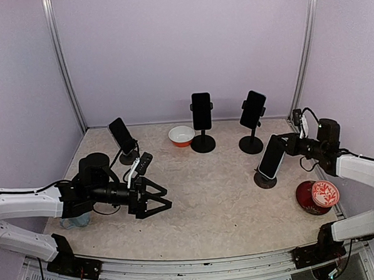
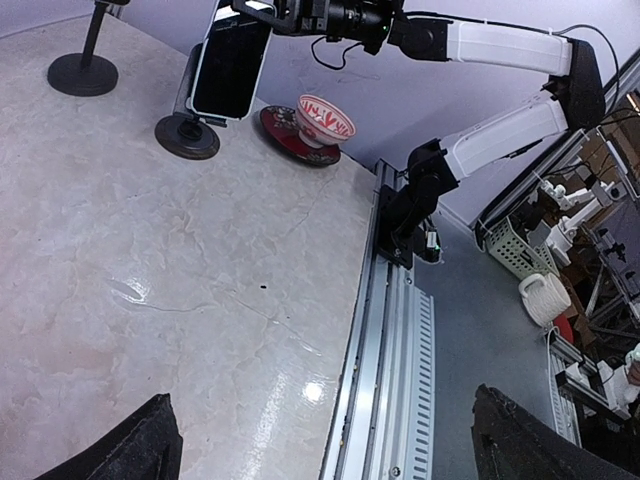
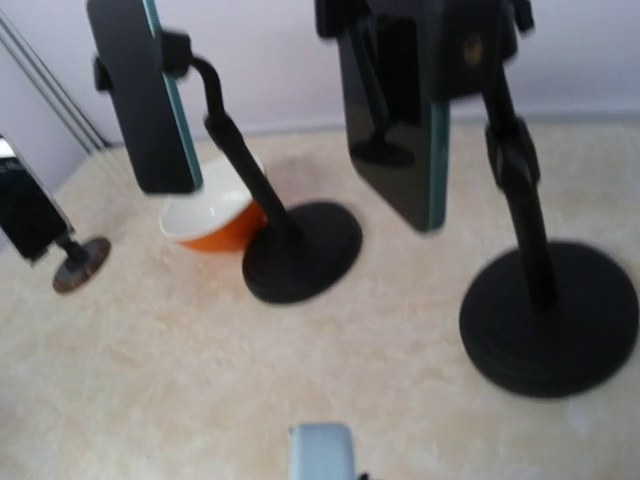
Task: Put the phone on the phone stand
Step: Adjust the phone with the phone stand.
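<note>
Clamping phone (image 1: 272,155) at stand (image 1: 265,180), right pincer (image 1: 287,143), left pincer (image 1: 168,199) agape (wrist: fingertips (image 2: 130,450) only)

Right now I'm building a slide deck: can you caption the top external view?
Right end effector grips a phone at the rightmost stand; left end effector hovers open.

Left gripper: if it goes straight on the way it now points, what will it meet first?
The way looks free over bare table. The left gripper points toward the near right corner, so the first thing is probably the right arm's base; its tilt is unclear.
</note>
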Tool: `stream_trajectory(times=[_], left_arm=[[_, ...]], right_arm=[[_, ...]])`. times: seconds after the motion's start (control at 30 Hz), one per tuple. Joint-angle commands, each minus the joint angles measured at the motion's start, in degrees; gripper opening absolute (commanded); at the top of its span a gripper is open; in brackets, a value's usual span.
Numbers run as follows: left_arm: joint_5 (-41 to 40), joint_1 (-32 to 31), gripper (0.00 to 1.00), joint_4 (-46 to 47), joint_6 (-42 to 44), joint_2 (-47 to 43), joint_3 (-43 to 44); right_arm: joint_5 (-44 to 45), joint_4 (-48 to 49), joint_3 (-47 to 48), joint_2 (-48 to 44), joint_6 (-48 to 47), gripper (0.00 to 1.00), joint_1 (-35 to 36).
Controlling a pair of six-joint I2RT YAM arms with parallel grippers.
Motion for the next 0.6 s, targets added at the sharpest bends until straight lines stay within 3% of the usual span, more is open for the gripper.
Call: stream_trajectory(times=[0.0,0.57], left_arm=[[-0.6,-0.6,0.99,1.1,-1.2,-0.8,0.4],[-0.4,-0.6,0.99,2.0,-1.1,0.4,0.0]], right_arm=[[-0.9,10.1,-0.1,-0.3,3.5,0.00,-0.4],[-0.1,14.8,-4.9,3.2,2.6,0.00,-0.4]])
